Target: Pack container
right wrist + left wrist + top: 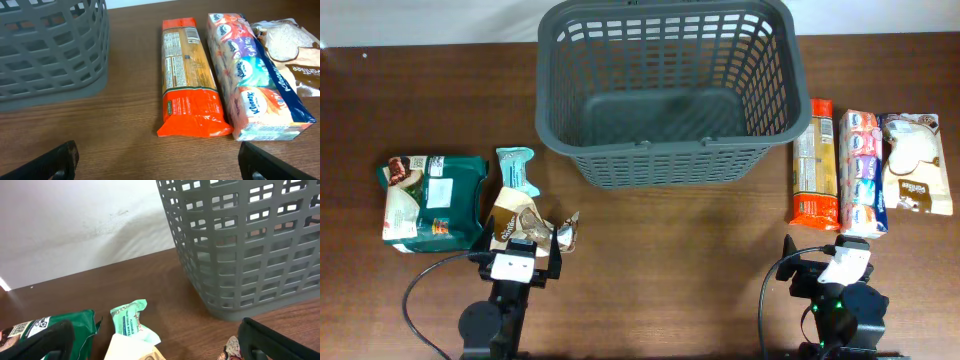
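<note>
The container (665, 160) is a large dark grey lattice basket at the table's back middle, with nothing showing inside; it also shows in the left wrist view (250, 255) and the right wrist view (50, 55). My left gripper (525, 262) is open and empty at the front left, just short of a tan snack packet (515, 220) and a mint green wipes packet (129, 318). My right gripper (835, 272) is open and empty at the front right, just short of an orange pasta packet (190, 80) and a tissue pack (250, 80).
A green bag (435, 200) lies at the left, also in the left wrist view (55, 327). A brown and white packet (915, 165) lies at the far right beside the tissue pack. A small crumpled wrapper (567, 232) lies by the left gripper.
</note>
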